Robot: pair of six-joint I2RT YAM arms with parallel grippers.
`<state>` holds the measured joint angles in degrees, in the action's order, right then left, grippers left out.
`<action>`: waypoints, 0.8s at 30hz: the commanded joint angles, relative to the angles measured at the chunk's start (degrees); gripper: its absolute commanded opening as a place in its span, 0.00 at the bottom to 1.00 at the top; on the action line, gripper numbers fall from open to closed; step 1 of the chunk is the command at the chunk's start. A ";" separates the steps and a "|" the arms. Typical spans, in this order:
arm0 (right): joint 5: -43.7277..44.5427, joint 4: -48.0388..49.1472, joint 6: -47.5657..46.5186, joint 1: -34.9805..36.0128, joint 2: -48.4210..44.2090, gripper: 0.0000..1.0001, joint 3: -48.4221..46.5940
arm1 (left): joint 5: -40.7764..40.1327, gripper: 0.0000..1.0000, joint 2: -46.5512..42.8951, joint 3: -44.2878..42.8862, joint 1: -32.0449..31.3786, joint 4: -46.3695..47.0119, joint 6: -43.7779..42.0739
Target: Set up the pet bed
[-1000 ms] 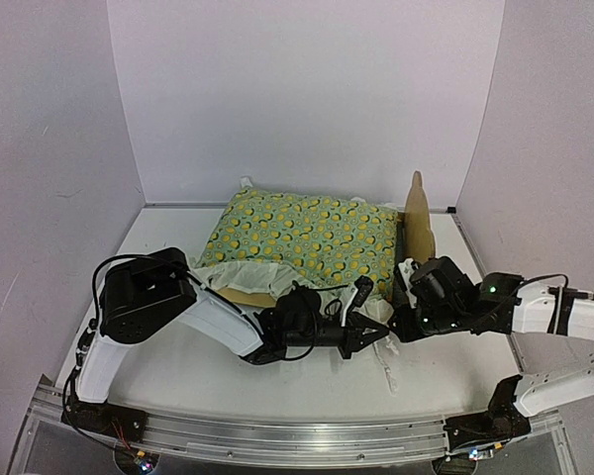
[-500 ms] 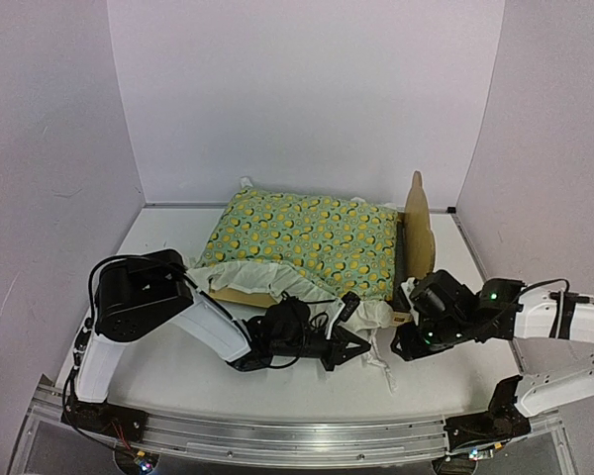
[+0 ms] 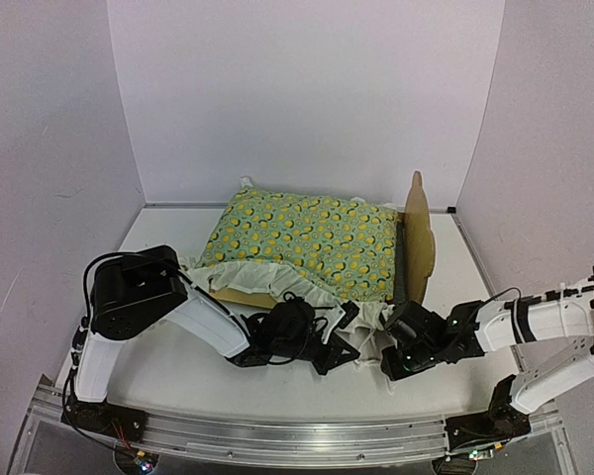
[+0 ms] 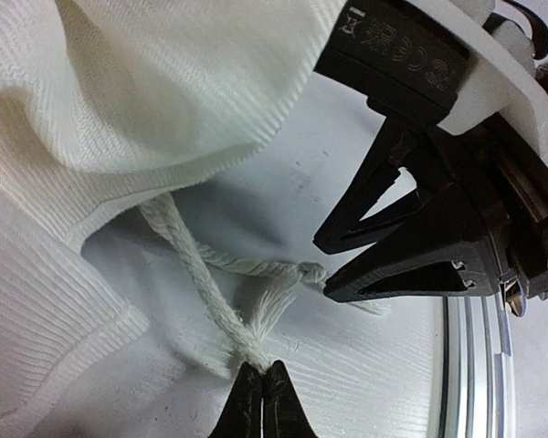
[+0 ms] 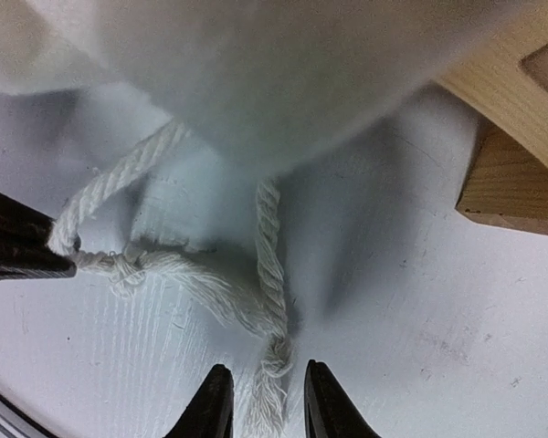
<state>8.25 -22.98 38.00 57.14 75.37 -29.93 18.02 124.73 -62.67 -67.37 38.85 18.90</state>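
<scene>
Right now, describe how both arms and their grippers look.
Both arms have white link shells, black joints and thin black cables. The left arm carries a boxy black block; the right arm shows small green lights. The left gripper and right gripper have black tapered fingers; the right one's black housing bears moulded markings beside a white plate.

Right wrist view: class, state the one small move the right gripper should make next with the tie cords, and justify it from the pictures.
Probably close the right gripper on the frayed cord end. It lies between the open fingers, apparently not yet pinched, while the left gripper is shut on the other cord. Both ties would then be held.
</scene>
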 commanded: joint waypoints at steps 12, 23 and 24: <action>14.56 1.43 8.56 1.88 -1.53 0.00 3.50 | 4.79 0.00 -4.86 -2.60 0.32 -3.74 -1.83; 13.08 -3.09 6.62 1.84 -16.57 0.00 4.76 | 3.24 0.35 -4.47 -3.97 -0.64 -4.20 -1.03; 13.10 -3.79 6.47 1.79 -16.95 0.00 4.72 | 1.99 0.44 -5.24 -3.64 -0.65 -4.22 -1.15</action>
<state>21.23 -24.21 45.04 59.02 59.83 -25.08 21.93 123.28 -65.08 -67.75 34.02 18.13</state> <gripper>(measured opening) 0.022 0.298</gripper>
